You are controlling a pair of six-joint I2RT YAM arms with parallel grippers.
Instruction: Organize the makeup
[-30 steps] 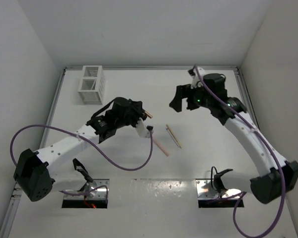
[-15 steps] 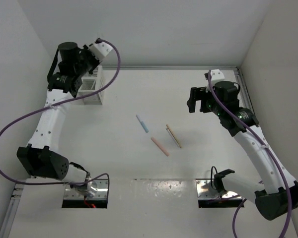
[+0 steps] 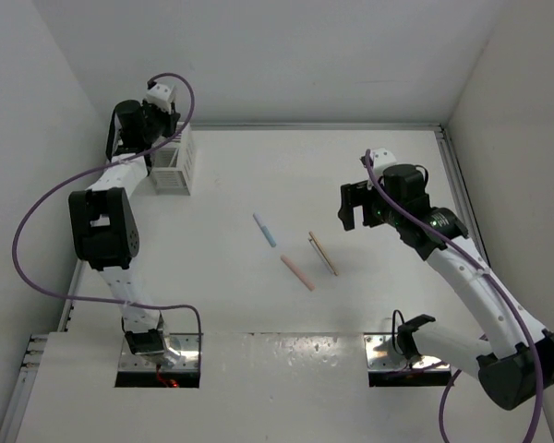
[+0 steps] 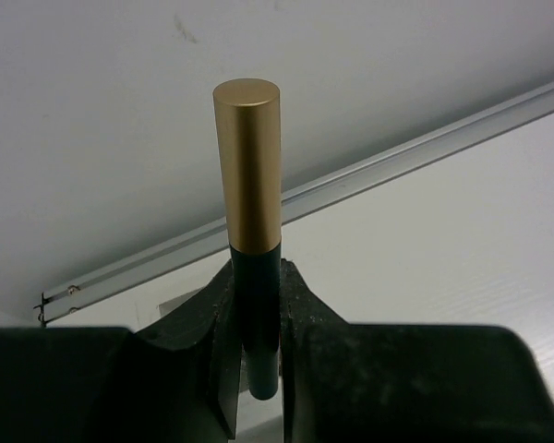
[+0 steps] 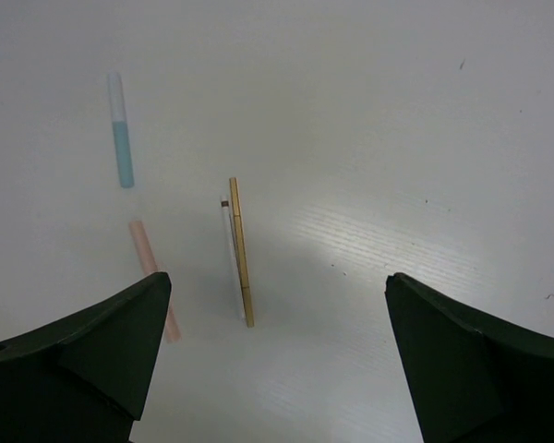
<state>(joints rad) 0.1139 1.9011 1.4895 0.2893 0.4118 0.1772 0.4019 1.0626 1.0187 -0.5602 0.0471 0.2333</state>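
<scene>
Left gripper (image 4: 257,305): clamped on black-and-gold stick (image 4: 249,203), by the white slatted box (image 3: 174,166).
Right gripper (image 5: 275,286): jaws spread wide, grasping nothing.
Mid-table (image 3: 397,305): 4 sticks near each other: light blue stick (image 5: 121,129), salmon pink stick (image 5: 152,277), tan stick (image 5: 241,249), white stick.

A robotics lab test cell: a bare white table (image 3: 379,175) boxed by plain white panels (image 3: 286,55), a metal rail (image 3: 305,125) along its far edge, and the left arm (image 3: 102,226) and right arm (image 3: 462,268), trailing purple cables (image 3: 17,249), bolted at its near edge.

Wide room btwn blue stick (image 3: 264,230) & corner box (image 3: 180,171).
</scene>
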